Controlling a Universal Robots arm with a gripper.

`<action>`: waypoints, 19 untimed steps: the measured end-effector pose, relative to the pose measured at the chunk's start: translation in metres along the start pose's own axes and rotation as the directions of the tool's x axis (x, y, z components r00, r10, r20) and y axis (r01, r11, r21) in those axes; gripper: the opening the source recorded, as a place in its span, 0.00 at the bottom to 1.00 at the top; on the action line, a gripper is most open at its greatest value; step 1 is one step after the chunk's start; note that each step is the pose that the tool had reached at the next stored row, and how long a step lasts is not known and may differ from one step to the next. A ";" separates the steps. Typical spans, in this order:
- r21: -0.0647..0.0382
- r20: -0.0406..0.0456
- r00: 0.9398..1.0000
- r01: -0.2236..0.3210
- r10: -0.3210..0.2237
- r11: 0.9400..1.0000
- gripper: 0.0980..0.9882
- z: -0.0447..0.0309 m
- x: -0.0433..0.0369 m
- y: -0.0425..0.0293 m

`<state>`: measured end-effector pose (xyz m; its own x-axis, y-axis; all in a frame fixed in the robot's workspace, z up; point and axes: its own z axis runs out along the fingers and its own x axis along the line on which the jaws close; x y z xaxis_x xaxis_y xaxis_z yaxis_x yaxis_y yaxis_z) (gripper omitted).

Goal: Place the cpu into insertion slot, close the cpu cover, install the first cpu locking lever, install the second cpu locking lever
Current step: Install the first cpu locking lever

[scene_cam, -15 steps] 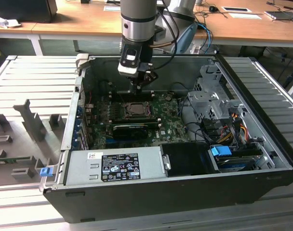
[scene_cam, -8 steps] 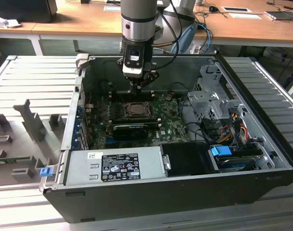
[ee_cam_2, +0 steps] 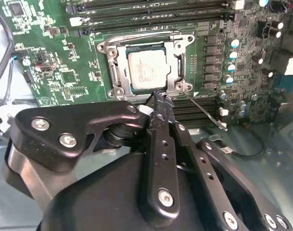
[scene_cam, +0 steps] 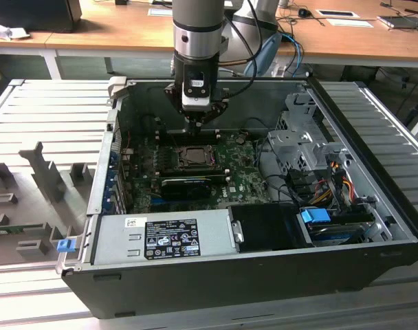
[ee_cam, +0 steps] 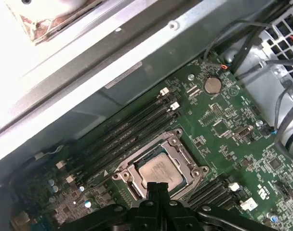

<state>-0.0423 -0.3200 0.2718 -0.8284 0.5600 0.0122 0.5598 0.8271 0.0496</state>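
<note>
The cpu (ee_cam_2: 146, 72) lies flat with its grey metal top up, seated in the socket on the green board (ee_cam_2: 55, 72). The cpu cover (ee_cam_2: 181, 60) lies down around it as a metal frame; the insertion slot is hidden beneath both. A thin wire locking lever (ee_cam_2: 206, 111) sticks out loose from one corner of the frame. A second wire lever (ee_cam_2: 137, 36) runs along the far edge of the frame. My gripper (ee_cam_2: 158, 96) hovers just off the socket's edge, shut with nothing in it. In the exterior view the gripper (scene_cam: 199, 125) hangs above the socket (scene_cam: 190, 157). The first wrist view shows the cpu (ee_cam: 161, 172) just beyond the fingertips (ee_cam: 158, 186).
Long black memory connectors (ee_cam: 122, 132) flank the socket. A long black card (scene_cam: 185, 184) lies in front of it, a grey power supply (scene_cam: 161, 237) at the case front. A metal drive cage (scene_cam: 298, 137) and coloured cables (scene_cam: 326, 185) stand at the exterior view's right. Case walls (scene_cam: 99, 172) enclose everything.
</note>
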 end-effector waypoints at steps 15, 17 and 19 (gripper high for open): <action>0.002 -0.012 0.969 0.245 -0.245 0.969 0.01 0.0000 0.0000 0.0000; 0.002 -0.014 0.962 0.271 -0.271 0.962 0.01 0.0000 0.0000 0.0000; 0.002 -0.016 0.947 0.322 -0.322 0.947 0.01 0.0001 0.0000 0.0000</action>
<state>-0.0423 -0.3200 0.2717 -0.9646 0.2633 0.0119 0.2636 0.9634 0.0489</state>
